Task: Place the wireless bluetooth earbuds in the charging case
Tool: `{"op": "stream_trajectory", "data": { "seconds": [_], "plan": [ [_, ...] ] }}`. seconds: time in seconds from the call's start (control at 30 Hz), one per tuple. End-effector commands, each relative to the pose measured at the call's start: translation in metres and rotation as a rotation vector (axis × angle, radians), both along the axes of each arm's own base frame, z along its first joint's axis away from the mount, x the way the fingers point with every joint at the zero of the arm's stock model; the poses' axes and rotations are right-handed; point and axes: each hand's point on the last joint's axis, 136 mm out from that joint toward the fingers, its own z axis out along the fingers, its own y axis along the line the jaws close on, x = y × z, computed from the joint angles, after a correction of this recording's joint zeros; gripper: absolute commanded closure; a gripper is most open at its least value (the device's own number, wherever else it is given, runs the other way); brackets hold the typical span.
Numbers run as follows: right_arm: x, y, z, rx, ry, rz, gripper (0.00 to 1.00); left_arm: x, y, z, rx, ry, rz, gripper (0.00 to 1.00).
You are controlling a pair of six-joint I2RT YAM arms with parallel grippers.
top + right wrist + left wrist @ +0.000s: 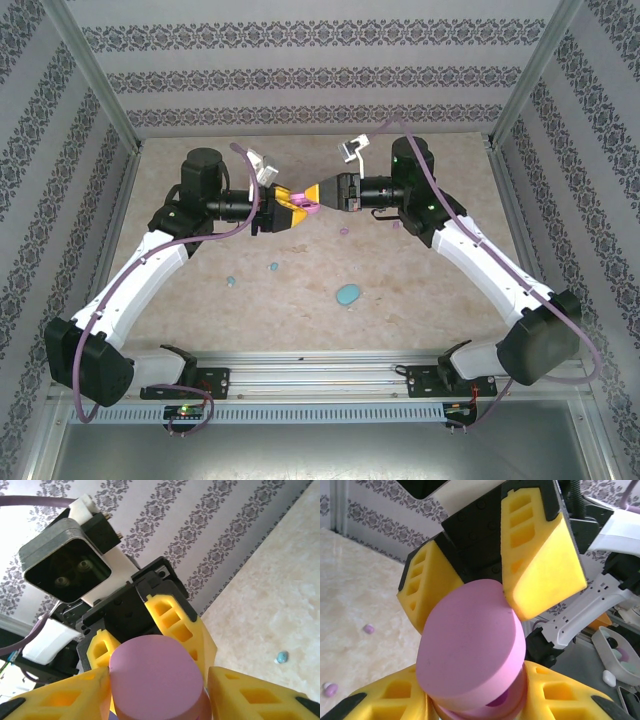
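Observation:
Above the middle of the table both grippers meet on a pink oval charging case (312,207). My left gripper (298,209) is shut on the case's lower half (520,690), and the lid (470,645) stands slightly ajar with a dark slit under it. My right gripper (322,196) straddles the lid (155,675): one fingertip touches it and a thin gap shows at the other. Tiny earbuds lie on the table: light blue ones (230,281) (272,267) (282,657) and pink ones (345,231) (368,628) (331,689).
A light-blue oval case (348,295) lies on the table in front of the grippers. Patterned walls and metal frame posts (105,95) close in the beige table (300,320) at the back and sides.

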Motion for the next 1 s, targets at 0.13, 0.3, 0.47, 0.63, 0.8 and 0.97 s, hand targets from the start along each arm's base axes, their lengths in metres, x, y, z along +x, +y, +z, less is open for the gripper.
{"op": "stream_trajectory", "data": {
  "seconds": [0.13,0.3,0.47,0.63,0.8,0.97],
  "plan": [
    [0.035,-0.009,-0.043,-0.056,0.165,-0.196,0.44,-0.020,-0.001,0.037,-0.047,-0.135,-0.068,0.90],
    [0.032,-0.003,-0.041,-0.047,0.151,-0.180,0.43,-0.021,-0.003,0.040,-0.074,-0.110,-0.087,0.90],
    [0.034,0.000,-0.040,-0.047,0.157,-0.175,0.50,-0.022,-0.004,0.038,-0.090,-0.097,-0.098,0.90],
    [0.038,0.000,-0.039,-0.043,0.146,-0.184,0.62,-0.024,-0.005,0.038,-0.109,-0.079,-0.119,0.90],
    [0.040,0.003,-0.040,-0.027,0.136,-0.172,0.66,-0.024,-0.007,0.041,-0.126,-0.063,-0.137,0.90],
    [0.041,0.005,-0.037,-0.012,0.105,-0.143,0.68,-0.022,-0.009,0.047,-0.158,-0.037,-0.162,0.90]
  ]
}}
